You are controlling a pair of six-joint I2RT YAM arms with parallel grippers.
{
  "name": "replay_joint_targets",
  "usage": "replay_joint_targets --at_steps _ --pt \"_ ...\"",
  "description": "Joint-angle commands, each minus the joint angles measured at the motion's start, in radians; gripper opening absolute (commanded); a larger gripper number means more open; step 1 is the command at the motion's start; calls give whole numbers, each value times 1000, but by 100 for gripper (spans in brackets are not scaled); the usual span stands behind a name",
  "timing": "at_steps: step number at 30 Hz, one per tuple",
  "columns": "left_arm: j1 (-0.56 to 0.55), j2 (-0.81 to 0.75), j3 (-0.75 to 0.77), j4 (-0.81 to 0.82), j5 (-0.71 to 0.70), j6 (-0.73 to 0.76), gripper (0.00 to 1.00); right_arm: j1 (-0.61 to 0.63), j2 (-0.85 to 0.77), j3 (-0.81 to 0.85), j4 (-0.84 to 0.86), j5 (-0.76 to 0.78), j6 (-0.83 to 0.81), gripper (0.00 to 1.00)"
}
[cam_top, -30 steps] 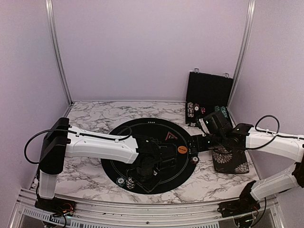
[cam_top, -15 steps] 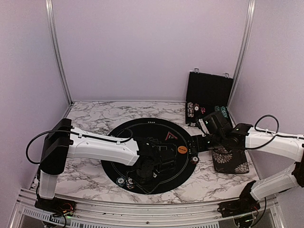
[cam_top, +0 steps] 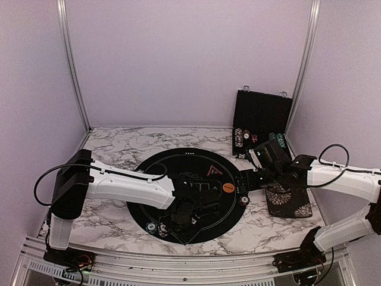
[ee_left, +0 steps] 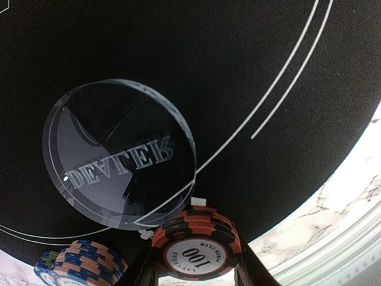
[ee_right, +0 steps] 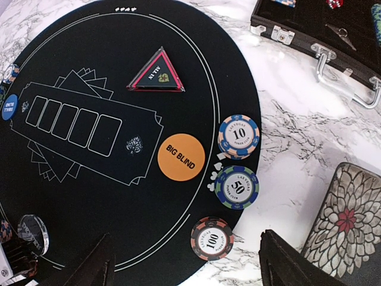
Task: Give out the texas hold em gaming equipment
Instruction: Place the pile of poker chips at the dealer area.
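**Ann:** The left hand is clenched on a red-and-black "100" chip stack at the black mat rim, just beside the clear dealer button.

**Bo:** The chip case stands open at the back, loose chips inside. The right hand hangs spread wide and holds nothing, near the green 50 stack and the orange Big Blind button.

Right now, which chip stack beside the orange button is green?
The 50 stack, in the middle; the 10 stack is blue-and-peach, the 100 stack black-and-red.
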State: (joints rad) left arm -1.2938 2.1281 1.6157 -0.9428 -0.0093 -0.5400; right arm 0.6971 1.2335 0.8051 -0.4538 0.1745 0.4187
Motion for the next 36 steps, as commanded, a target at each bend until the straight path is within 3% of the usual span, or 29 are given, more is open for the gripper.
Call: replay_joint_targets --at_steps 1,20,36 --pt "-5 15 -20 -1 -15 10 41 -7 10 6 -5 13 12 81" --pt "-6 3 -16 0 -24 19 51 -7 14 11 -5 10 19 81" --pt "-6 -28 -2 -6 -27 22 52 -7 8 10 -6 3 22 81"
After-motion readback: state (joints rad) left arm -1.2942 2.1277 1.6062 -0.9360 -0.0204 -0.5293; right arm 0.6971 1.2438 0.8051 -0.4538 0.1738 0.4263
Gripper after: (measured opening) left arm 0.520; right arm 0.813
